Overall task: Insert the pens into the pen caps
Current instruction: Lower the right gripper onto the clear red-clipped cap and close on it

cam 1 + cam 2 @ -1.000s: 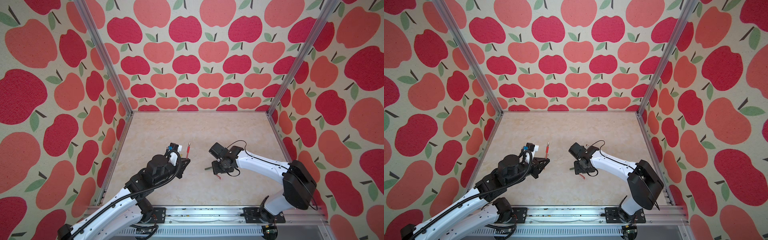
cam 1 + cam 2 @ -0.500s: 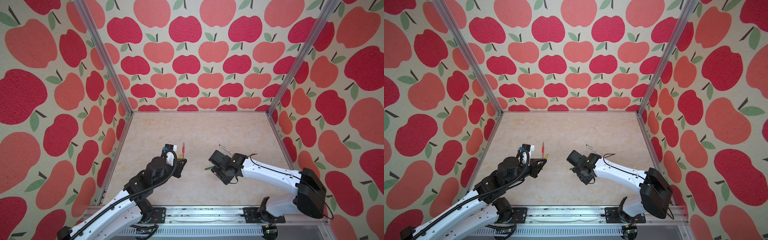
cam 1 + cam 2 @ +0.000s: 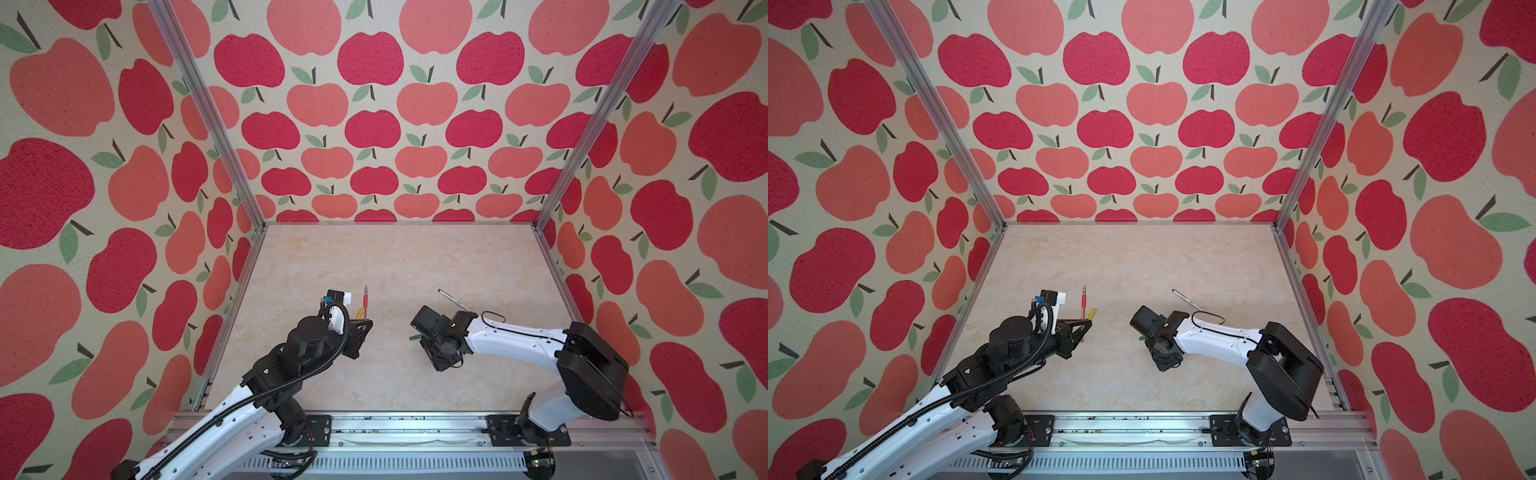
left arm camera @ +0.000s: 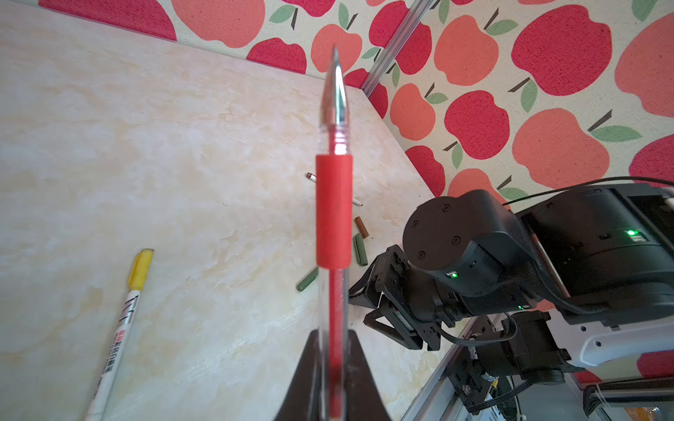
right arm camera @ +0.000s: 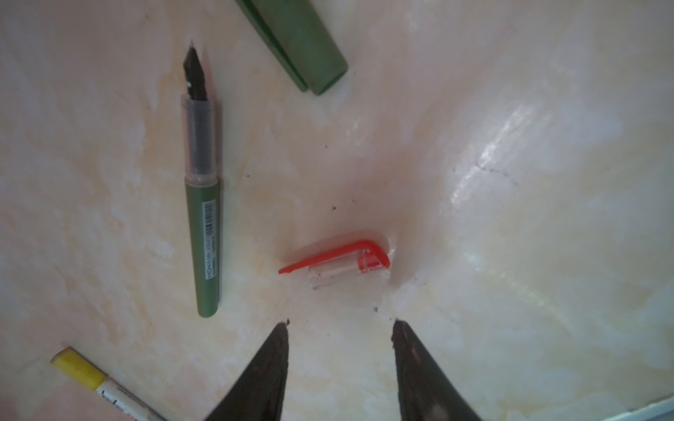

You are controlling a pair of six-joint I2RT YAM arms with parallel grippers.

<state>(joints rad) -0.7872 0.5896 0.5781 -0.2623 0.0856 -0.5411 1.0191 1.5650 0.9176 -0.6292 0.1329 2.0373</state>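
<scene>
My left gripper (image 4: 332, 339) is shut on the red pen (image 4: 333, 211), which sticks out with its metal tip pointing toward the far wall; both top views show the red pen (image 3: 365, 300) (image 3: 1084, 300). My right gripper (image 5: 341, 324) is open, pointing down just above the table. The red cap with clip (image 5: 343, 262) lies flat a little beyond its fingertips, untouched. A dark green pen (image 5: 206, 218) and a dark green cap (image 5: 302, 47) lie near it. A brown cap (image 4: 361, 227) lies further out.
A white pen with a yellow end (image 4: 140, 269) lies on the table beside the left gripper. A thin white pen with a dark tip (image 3: 453, 300) lies behind the right wrist. Apple-patterned walls and metal frame posts (image 3: 208, 124) enclose the table on three sides.
The right wrist has dropped toward the table and toward the near edge, and its jaws have narrowed. The left gripper shifted slightly left with the red pen, then held still.
</scene>
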